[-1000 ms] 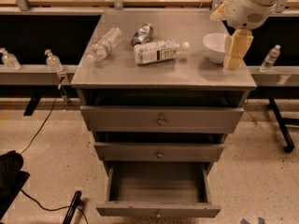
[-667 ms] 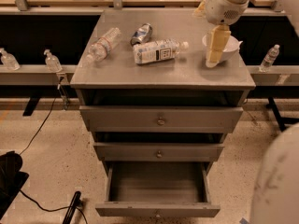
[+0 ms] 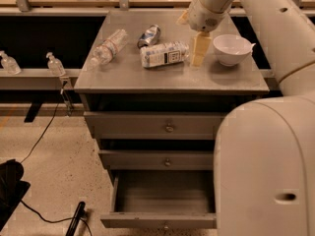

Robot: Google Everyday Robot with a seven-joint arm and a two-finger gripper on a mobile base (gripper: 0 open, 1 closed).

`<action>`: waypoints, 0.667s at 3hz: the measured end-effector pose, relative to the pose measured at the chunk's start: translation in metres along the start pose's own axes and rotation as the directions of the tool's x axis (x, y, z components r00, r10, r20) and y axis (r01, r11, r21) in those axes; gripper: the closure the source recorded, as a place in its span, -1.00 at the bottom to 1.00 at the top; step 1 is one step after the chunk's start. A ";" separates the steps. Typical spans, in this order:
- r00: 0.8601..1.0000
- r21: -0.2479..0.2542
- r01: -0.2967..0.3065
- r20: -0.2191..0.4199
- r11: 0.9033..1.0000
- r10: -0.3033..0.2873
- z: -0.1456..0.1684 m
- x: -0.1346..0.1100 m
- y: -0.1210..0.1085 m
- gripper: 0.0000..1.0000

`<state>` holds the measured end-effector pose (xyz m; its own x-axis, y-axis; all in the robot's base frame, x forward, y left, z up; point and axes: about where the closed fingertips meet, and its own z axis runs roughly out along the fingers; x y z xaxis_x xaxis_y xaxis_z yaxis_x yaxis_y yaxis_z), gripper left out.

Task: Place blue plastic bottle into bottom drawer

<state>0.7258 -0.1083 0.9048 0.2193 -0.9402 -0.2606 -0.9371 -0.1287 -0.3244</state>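
The gripper (image 3: 200, 50) has slid left from over the bowl (image 3: 232, 48) near the desk's (image 3: 147, 80) right edge. It now hangs just right of the blue bottle (image 3: 164, 54), which hasn't budged, lying sideways mid-desk. Can't tell if it's open or closed. The bottom drawer (image 3: 162, 220) stands pulled out.

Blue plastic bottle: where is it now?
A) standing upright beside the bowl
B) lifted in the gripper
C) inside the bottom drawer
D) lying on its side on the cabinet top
D: the blue plastic bottle lies on its side on the cabinet top, the gripper just right of it; the bottom drawer stands open below.
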 end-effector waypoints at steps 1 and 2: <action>1.000 -0.046 0.015 0.001 0.999 -0.015 0.045 -0.005 -0.012 -1.00; 1.000 -0.068 0.019 -0.009 0.998 -0.020 0.067 -0.004 -0.018 -1.00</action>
<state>0.7596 -0.0810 0.8510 0.2356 -0.9403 -0.2457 -0.9489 -0.1680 -0.2672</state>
